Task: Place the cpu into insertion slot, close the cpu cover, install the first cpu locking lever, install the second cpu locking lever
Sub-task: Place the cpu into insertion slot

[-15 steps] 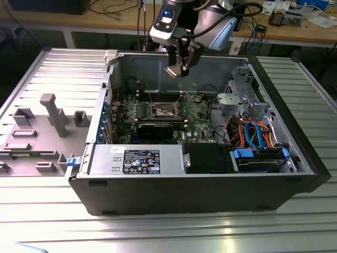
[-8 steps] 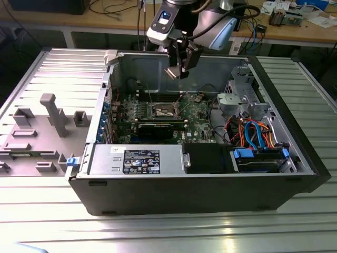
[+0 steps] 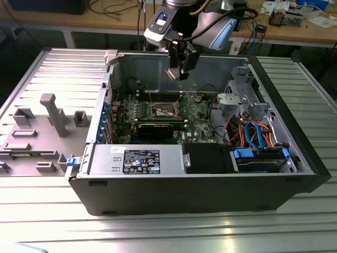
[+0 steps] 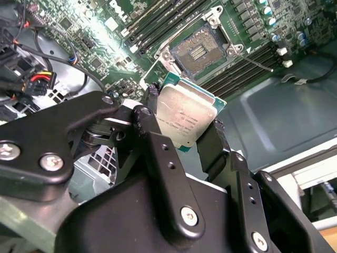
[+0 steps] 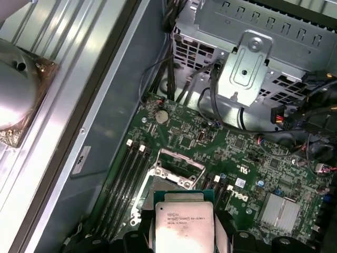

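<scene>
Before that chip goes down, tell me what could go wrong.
1. The hand pinches the cpu by two opposite edges, above the board. A slip could drop it onto the exposed pin field of the insertion slot.
2. The cpu cover stands raised beside the slot, so the chip or the hand might catch it on the way down.

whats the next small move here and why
Probably lower the hand and the cpu toward the insertion slot. The hand grips the cpu by its edges, high above the green board in the exterior view, and the slot's pin field lies bare in the second wrist view.
</scene>
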Robot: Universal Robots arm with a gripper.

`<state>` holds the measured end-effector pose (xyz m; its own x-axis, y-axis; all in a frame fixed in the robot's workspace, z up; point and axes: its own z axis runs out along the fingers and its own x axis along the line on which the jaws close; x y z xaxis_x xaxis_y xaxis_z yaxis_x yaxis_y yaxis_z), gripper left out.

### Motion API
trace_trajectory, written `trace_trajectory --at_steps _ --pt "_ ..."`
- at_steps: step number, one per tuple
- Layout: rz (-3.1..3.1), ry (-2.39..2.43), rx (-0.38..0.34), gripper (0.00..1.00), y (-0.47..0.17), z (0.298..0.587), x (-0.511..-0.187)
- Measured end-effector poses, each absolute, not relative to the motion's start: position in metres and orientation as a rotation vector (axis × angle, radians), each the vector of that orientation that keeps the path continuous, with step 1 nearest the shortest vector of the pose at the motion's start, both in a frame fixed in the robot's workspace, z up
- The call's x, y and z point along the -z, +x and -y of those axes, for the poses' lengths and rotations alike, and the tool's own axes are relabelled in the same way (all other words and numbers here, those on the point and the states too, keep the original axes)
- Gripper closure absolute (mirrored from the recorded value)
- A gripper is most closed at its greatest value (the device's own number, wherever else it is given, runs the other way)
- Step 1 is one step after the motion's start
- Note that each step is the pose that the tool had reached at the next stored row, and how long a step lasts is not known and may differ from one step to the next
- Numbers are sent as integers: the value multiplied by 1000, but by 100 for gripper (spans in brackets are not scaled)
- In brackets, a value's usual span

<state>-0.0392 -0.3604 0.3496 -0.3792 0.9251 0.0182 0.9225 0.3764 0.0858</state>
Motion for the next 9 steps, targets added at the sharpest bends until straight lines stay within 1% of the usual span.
trace_trajectory --at_steps 9 --pt "-2526 1805 -124 46 -39 360 -344"
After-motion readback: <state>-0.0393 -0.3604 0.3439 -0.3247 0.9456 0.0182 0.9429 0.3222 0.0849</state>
